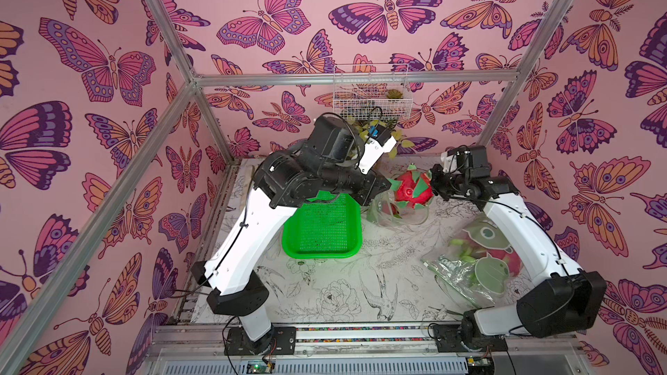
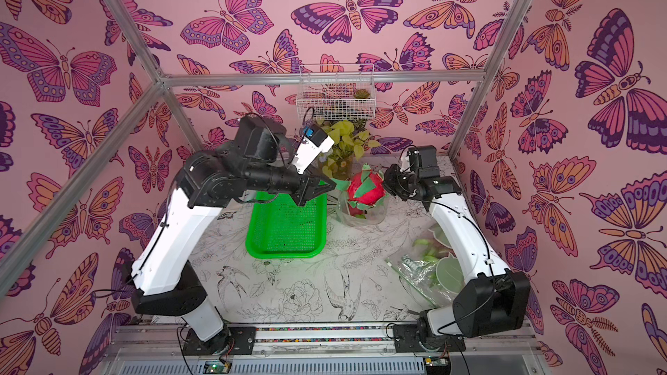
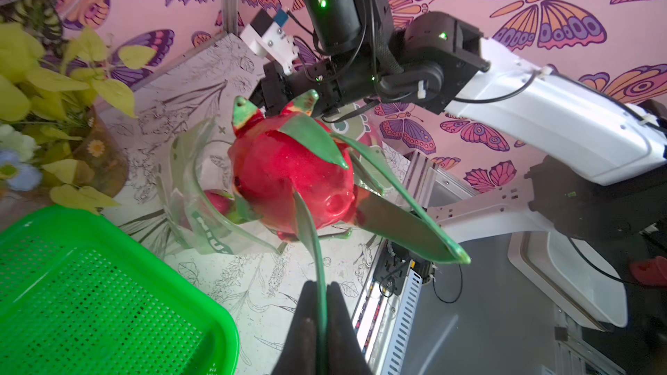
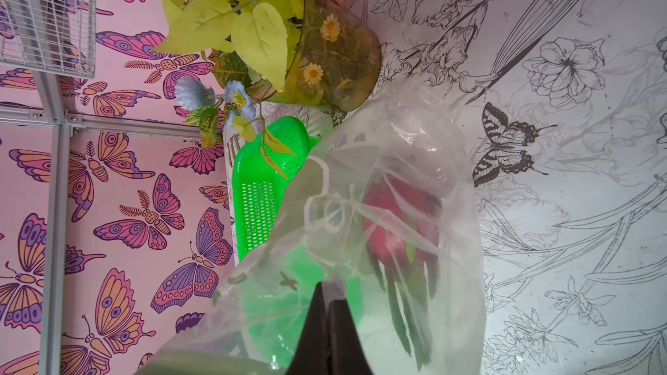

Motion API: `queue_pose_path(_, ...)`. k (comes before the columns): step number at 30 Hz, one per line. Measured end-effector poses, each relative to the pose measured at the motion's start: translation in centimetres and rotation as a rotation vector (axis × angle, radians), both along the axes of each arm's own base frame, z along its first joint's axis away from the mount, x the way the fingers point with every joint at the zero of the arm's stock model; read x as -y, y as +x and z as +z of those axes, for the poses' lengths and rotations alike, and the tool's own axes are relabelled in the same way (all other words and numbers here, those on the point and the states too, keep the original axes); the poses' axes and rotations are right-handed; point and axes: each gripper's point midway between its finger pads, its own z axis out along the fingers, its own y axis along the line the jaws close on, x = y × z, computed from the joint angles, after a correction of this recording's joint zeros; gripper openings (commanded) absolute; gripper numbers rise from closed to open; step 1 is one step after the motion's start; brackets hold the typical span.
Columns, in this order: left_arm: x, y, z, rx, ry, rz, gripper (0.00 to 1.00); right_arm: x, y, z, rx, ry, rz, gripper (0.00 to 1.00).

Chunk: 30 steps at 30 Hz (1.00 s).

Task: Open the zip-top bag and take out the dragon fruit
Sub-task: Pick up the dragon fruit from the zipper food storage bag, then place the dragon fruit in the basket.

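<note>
**Red fruit held by one scale above the mouth of the bag**

In both top views, the middle of the frame reads from left to right. First comes an empty green tray (image 1: 321, 232) (image 2: 285, 229), then the left gripper (image 1: 386, 185) (image 2: 330, 186). Next is the red fruit (image 1: 411, 189) (image 2: 364, 189), and last the right gripper (image 1: 435, 178) (image 2: 388, 180).

The left gripper (image 3: 321, 288), at bottom centre of the left wrist view, has its jaws pressed together on one long green scale of the red fruit (image 3: 288, 182). The fruit's body sits just beyond the fingertips, at frame centre.

The fruit lies between the two grippers, right of the tray's upper right corner. All of it is above the open mouth of the clear bag (image 1: 408, 216) (image 2: 361, 216) (image 3: 195, 189), which sags onto the table (image 1: 343, 283). A smaller fruit (image 3: 216, 202) shows low inside that bag.

The right gripper (image 4: 326, 290), at bottom centre of the right wrist view, pinches a fold of the bag (image 4: 415, 146). The smaller fruit (image 4: 393, 225) shows through the film, up and right of the fingertips.

At lower right in both top views, a second bag (image 1: 472, 265) (image 2: 426, 268) holding pink fruit lies partly under the right arm.
</note>
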Motion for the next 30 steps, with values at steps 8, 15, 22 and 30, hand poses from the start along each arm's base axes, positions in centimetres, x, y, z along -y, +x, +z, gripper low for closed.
queue_pose_path(8, -6.7, 3.1, 0.1, 0.101, 0.081, 0.299, 0.00, 0.5, -0.1, -0.3, -0.006, -0.004, -0.010, 0.00)
queue_pose_path(15, -12.6, 9.1, -8.1, -0.023, 0.274, 0.579, 0.00, 0.7, -0.9, 1.2, 0.030, 0.002, -0.010, 0.00)
queue_pose_path(22, -16.5, 13.0, -17.6, -0.204, 0.355, 0.715, 0.00, 0.8, -1.9, 2.2, 0.050, 0.005, -0.010, 0.00)
queue_pose_path(30, -16.1, 17.9, -22.1, -0.241, 0.321, 0.764, 0.00, 0.9, -2.4, 2.3, 0.055, 0.001, -0.005, 0.00)
